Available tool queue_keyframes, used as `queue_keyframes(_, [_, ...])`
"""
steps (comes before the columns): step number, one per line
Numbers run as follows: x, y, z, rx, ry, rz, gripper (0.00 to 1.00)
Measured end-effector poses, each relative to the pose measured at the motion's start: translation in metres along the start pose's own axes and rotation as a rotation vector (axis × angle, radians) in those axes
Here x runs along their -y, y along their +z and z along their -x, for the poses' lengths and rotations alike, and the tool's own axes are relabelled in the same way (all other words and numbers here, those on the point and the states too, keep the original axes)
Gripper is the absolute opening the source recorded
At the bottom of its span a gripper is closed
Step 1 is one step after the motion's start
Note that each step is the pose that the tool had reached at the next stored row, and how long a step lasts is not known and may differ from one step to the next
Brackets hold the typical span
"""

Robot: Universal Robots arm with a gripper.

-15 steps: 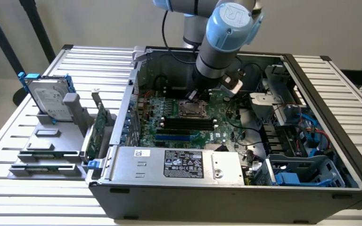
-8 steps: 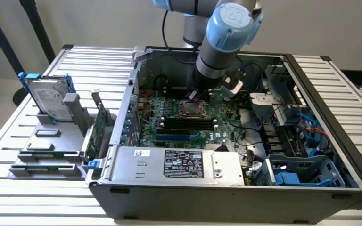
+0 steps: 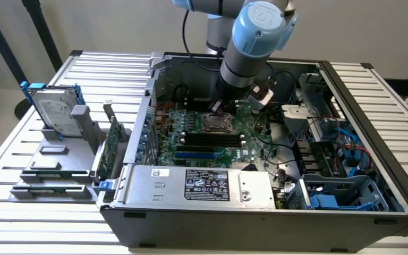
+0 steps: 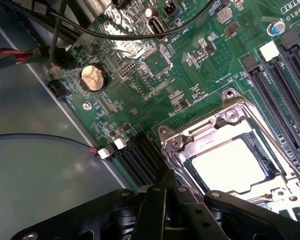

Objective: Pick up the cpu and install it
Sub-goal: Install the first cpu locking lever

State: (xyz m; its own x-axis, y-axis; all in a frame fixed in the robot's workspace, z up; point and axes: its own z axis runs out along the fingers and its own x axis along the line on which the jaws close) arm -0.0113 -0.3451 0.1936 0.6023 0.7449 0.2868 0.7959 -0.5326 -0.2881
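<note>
Standing next to the rig: the arm is reached down into the open PC case (image 3: 374, 159), and the gripper (image 4: 166, 186) sits low over the motherboard (image 4: 155, 65), right at the edge of the CPU socket (image 4: 230, 150). Its fingers are pinched fully together with nothing between them, so it isn't carrying anything.

The cpu (image 4: 229, 164) looks to be already lying in the socket: a pale, shiny square inside the metal frame. In the exterior view the socket (image 3: 215, 123) is just below the gripper (image 3: 220, 108), near the middle of the board.

The relation that matters is that the chip lies just ahead of the fingertips, nearly touching, a bit off to one side, not straight under them. It's square, so there's no real long axis. Whether it's properly seated I can't tell.
</note>
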Motion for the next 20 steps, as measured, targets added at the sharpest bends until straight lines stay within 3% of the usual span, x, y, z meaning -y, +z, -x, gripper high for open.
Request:
queue_keyframes(11, [0.0195, 0.0015, 0.015, -0.0062, -0.007, -0.0177, 0.11])
queue_keyframes(20, [0.0317, 0.0024, 0.024, -0.0064, -0.017, -0.0342, 0.11])
